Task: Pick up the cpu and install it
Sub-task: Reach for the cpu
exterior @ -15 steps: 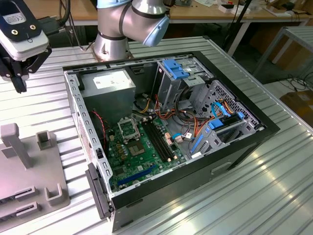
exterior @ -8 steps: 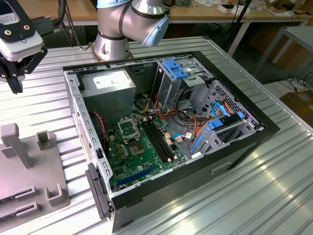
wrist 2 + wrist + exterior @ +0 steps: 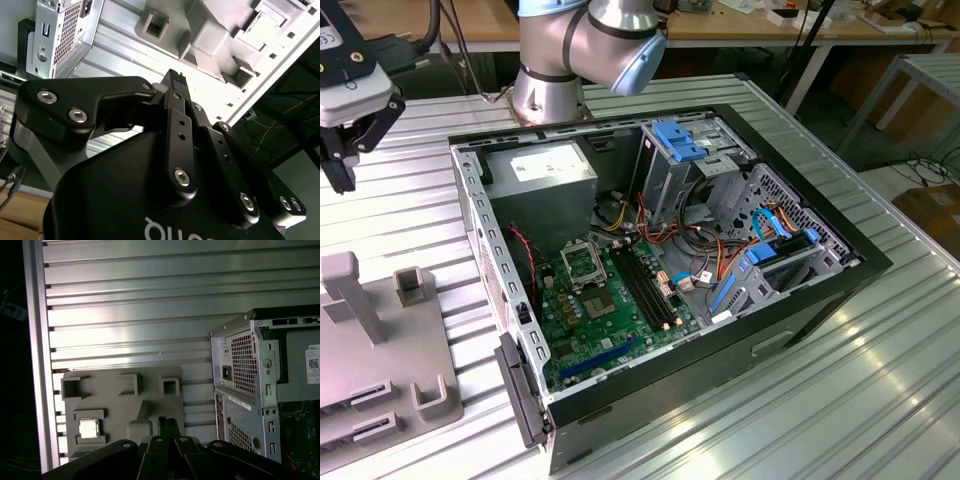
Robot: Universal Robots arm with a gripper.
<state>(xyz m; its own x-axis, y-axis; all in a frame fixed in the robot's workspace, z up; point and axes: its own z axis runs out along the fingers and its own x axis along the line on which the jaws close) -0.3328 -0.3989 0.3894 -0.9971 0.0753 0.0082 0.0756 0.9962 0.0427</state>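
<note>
Resting in the grey tray [image 3: 120, 405], the cpu [image 3: 88, 429] lies apart from the pressed-together fingers [image 3: 163, 426].

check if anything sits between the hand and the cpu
Nothing visible does. In the first wrist view the cpu lies uncovered in an open pocket of the grey holder, and the shut hand hangs over that holder with open air between them.
</note>
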